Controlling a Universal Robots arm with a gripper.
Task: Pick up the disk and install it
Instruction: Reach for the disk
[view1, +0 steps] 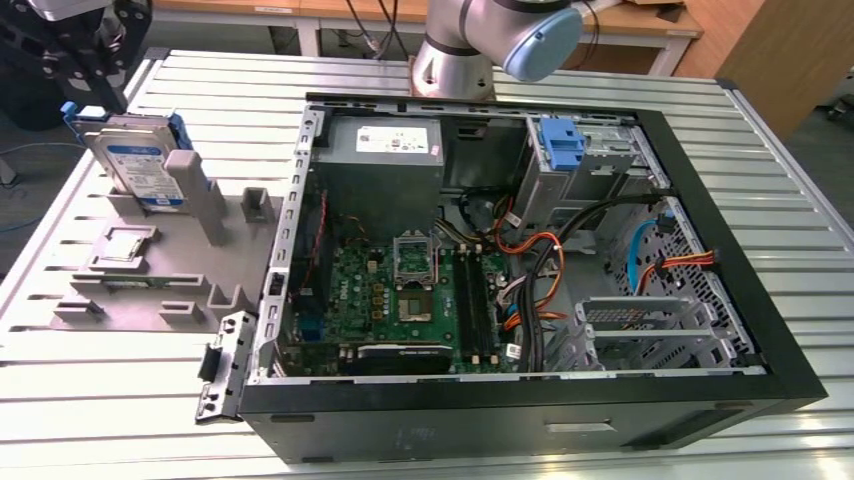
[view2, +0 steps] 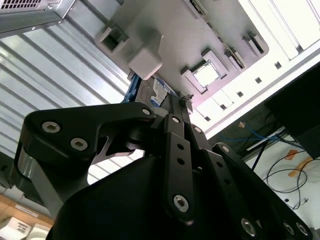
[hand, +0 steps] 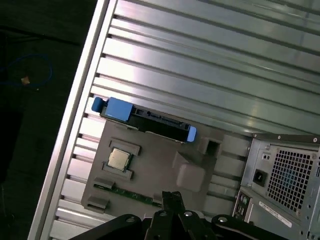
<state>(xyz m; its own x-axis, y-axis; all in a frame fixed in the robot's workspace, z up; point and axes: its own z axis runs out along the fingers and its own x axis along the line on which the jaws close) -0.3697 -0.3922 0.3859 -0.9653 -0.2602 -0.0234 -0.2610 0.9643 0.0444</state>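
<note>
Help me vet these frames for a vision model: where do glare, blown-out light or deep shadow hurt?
Exterior view: the light is even, but the inside of the open computer case lies in shade. First wrist view: bright glare streaks run along the ribbed table, and the floor beyond its edge is nearly black. Second wrist view: the table slats wash out to white, while the hand is a dark mass.

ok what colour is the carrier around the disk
Blue; the carrier frames the disk, best in the exterior view.

Silver-grey disk (view1: 130, 135), blue carrier (view1: 182, 135), seemingly white-blue label (view1: 147, 175)
</note>
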